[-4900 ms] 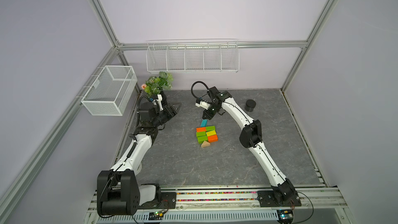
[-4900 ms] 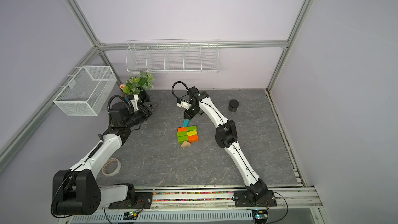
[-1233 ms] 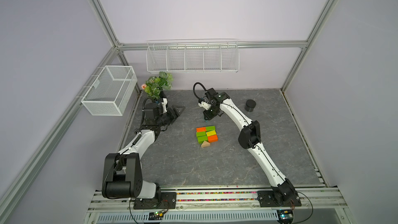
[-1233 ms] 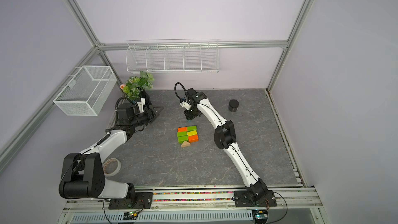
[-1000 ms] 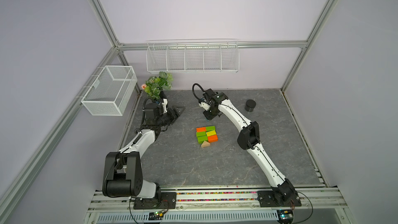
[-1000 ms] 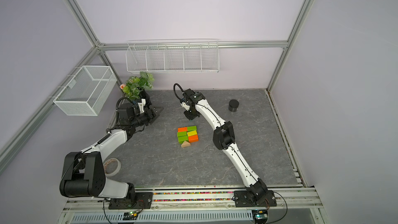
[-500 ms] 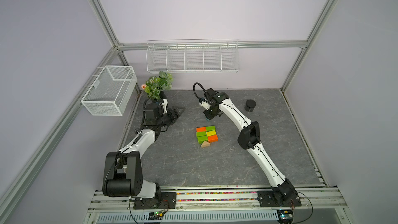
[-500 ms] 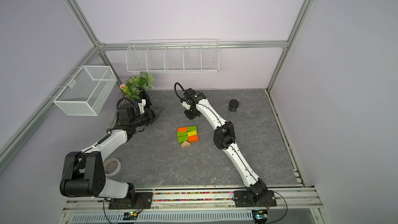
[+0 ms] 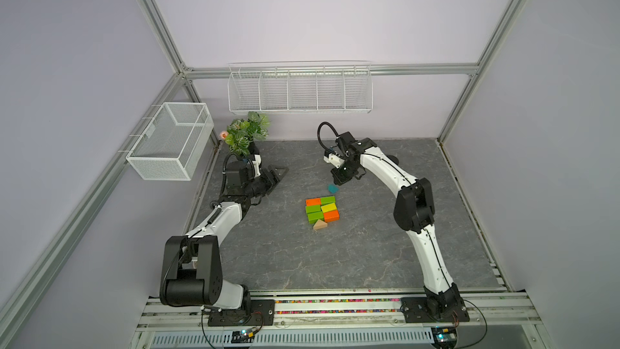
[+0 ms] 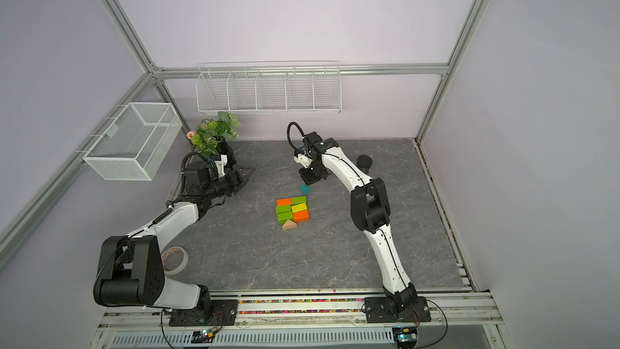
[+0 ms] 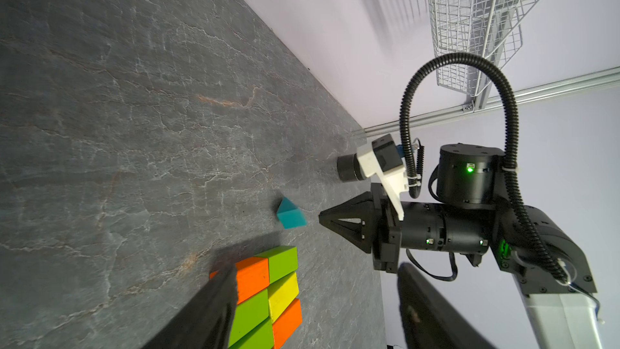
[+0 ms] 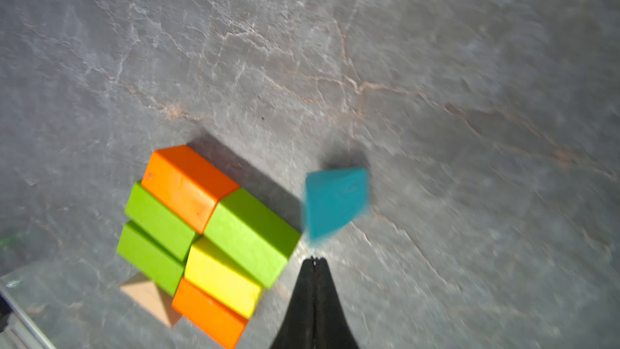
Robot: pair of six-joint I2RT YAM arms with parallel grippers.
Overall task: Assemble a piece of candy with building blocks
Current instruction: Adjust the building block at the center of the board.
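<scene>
right arm (image 9: 385, 166) angled down, jaws together, tip just beside teal wooden triangular block (image 12: 335, 201), contact unclear (blurred); left arm (image 9: 218, 226) raised, jaws apart, empty.

The grey table (image 9: 302, 256) bears joined bricks (image 9: 321, 209), a touching tan triangle (image 9: 319, 225), a teal triangle (image 9: 332, 189) nearby, a jar (image 10: 364, 162) and a plant (image 9: 246, 132).

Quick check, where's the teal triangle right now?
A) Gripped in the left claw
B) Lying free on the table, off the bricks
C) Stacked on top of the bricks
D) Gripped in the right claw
B: the teal triangle lies on the table with a gap to the bricks, and the right claw is shut and empty just short of it.
</scene>
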